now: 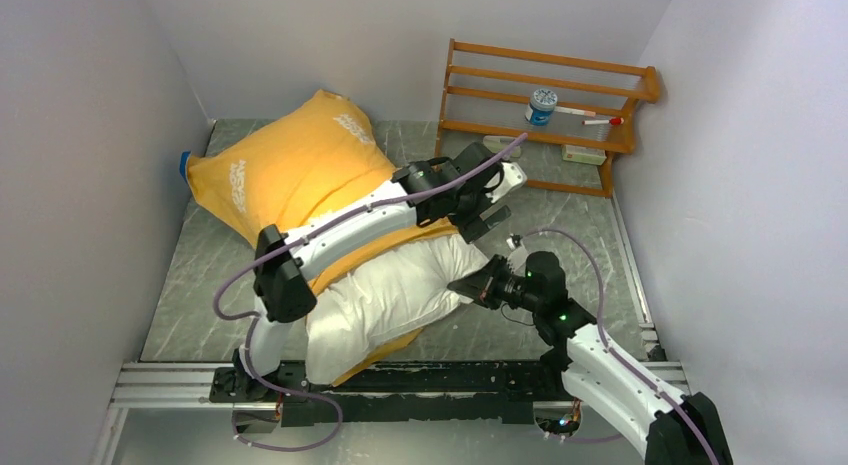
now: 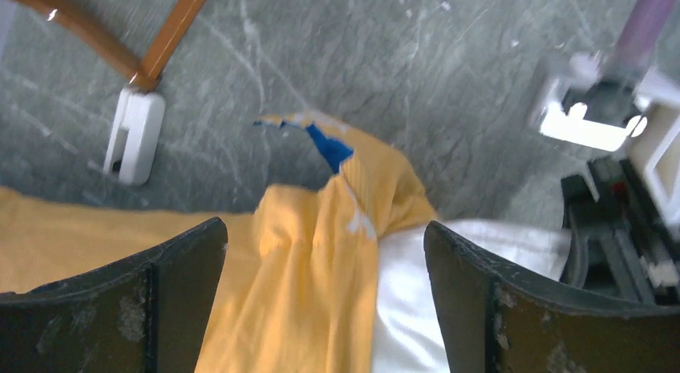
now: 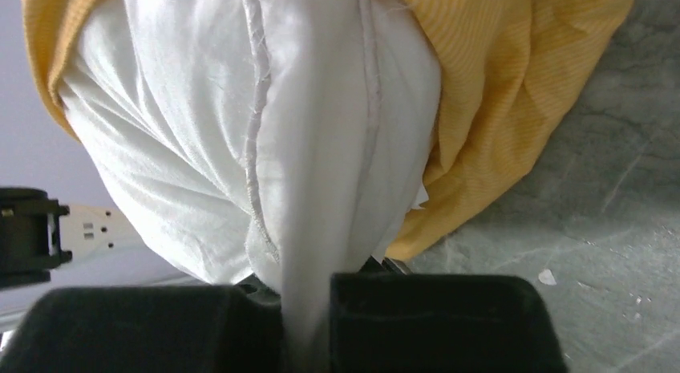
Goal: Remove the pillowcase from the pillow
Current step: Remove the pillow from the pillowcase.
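The orange-yellow pillowcase (image 1: 290,170) covers the far part of the white pillow (image 1: 390,290), whose near end bulges bare from its mouth. A blue corner shows at the far left. My left gripper (image 1: 487,217) is open above the bunched rim of the pillowcase (image 2: 321,253), with the white pillow (image 2: 409,309) beside it between the jaws. My right gripper (image 1: 475,285) is shut on a pinched fold of the pillow (image 3: 309,188) at its right corner. Orange fabric (image 3: 497,92) hangs to the right of that fold.
A wooden rack (image 1: 545,115) stands at the back right with a small tub (image 1: 541,105) and a marker on it. A small white object by the rack is near the left gripper. White walls close in on both sides; a metal rail (image 1: 400,375) runs along the near edge.
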You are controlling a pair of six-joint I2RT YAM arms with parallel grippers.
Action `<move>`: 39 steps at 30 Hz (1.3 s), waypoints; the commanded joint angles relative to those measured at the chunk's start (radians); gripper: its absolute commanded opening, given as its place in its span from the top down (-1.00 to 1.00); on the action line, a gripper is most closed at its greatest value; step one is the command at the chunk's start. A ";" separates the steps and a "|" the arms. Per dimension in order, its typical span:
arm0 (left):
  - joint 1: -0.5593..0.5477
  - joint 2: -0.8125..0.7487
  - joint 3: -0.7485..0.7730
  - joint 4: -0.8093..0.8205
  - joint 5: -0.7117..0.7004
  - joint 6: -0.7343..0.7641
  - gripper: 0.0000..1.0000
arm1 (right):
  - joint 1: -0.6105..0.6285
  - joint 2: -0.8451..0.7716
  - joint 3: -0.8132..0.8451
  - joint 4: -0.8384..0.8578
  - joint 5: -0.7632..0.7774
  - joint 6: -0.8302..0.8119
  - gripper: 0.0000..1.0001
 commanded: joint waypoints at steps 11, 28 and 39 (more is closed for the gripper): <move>0.027 0.149 -0.008 -0.093 0.127 -0.025 -0.45 | 0.008 -0.144 -0.075 -0.135 -0.039 -0.088 1.00; 0.205 0.103 0.042 -0.015 0.005 -0.178 0.91 | 0.007 -0.140 0.036 -0.357 0.048 -0.180 1.00; 0.415 -0.077 -0.138 0.042 -0.164 -0.224 0.91 | 0.005 -0.012 0.235 -0.509 0.256 -0.256 1.00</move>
